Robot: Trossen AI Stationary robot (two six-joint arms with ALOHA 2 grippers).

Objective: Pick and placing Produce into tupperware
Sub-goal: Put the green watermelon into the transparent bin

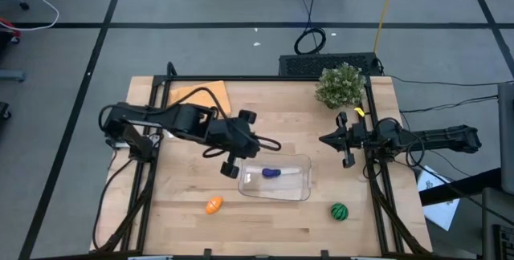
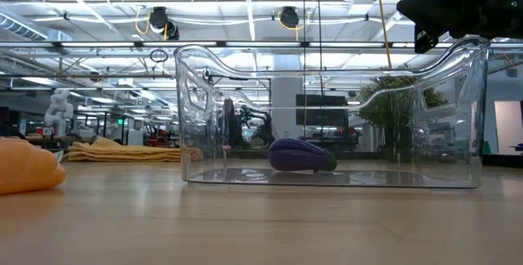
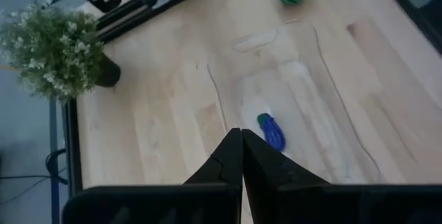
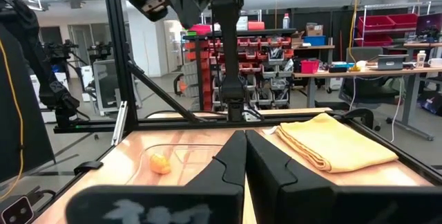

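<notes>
The purple piece [image 1: 271, 172] lay inside the tupperware [image 1: 297, 189] near the table's front middle, with the left gripper [image 1: 268, 144] above the container's far-left rim, fingers pressed together and empty. The orange piece [image 1: 213, 205] sat on open wood just left of the container and the green striped piece [image 1: 340, 211] toward the front right corner. The right gripper [image 1: 328, 140] waited by the right edge near the plant [image 1: 340, 85], closed on nothing; no writing was readable

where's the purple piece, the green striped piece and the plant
purple piece [image 1: 272, 172], high view, middle of its body, inside the tupperware.
green striped piece [image 1: 340, 211], high view, centre of the round top.
plant [image 1: 339, 85], high view, middle of the bushy foliage.
</notes>
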